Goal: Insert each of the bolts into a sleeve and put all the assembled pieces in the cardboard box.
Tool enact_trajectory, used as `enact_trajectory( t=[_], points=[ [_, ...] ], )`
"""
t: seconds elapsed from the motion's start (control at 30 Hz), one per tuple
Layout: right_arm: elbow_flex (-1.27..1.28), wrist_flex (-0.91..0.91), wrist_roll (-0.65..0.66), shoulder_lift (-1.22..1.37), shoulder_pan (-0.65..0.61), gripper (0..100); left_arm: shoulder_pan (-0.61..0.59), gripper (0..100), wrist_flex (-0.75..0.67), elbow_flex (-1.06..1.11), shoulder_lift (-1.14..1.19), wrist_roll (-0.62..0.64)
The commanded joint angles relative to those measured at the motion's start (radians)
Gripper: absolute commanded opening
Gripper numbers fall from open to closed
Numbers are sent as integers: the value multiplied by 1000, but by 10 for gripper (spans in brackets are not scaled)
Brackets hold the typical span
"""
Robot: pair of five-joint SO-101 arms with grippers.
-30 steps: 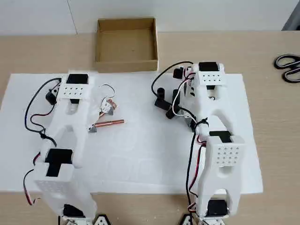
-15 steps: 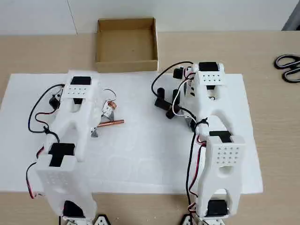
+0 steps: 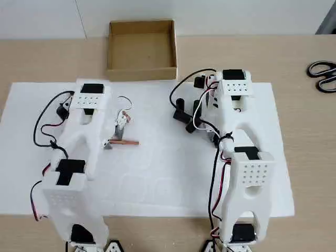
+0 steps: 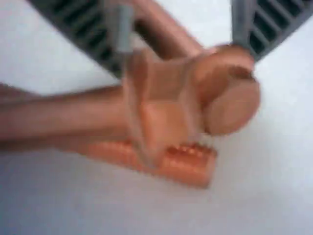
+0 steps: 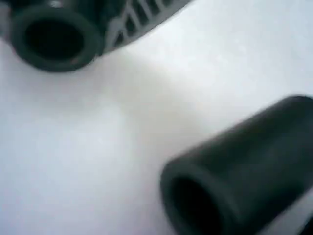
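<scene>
Pinching a copper bolt (image 3: 126, 142) near its hex head, the left gripper (image 3: 107, 143) sits low over the white mat (image 3: 157, 173). The bolt's shaft lies flat on the mat and points toward the right arm. Black sleeves (image 3: 184, 116) lie clustered just beside the right gripper (image 3: 211, 137); whether it grips anything cannot be told. The cardboard box (image 3: 142, 73) stands beyond the mat's far edge, well apart from the bolt.
</scene>
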Motion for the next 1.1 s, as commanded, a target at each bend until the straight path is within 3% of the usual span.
enact_trajectory(
  t=[0.0,0.3,0.53,0.9,1.07],
  points=[
    [-2,22,-6,-82,-1,4,-3,16,3,-12,-2,8],
    [-2,22,-6,-82,4,4,-3,6,34,-13,-11,-23],
    [-2,22,-6,-82,4,4,-9,6,213,-143,-12,-313],
    [-2,22,-3,-82,5,4,-9,6,215,-188,-144,-816],
    [-2,22,-5,-82,5,4,-8,6,213,-185,-91,-928]
  ],
)
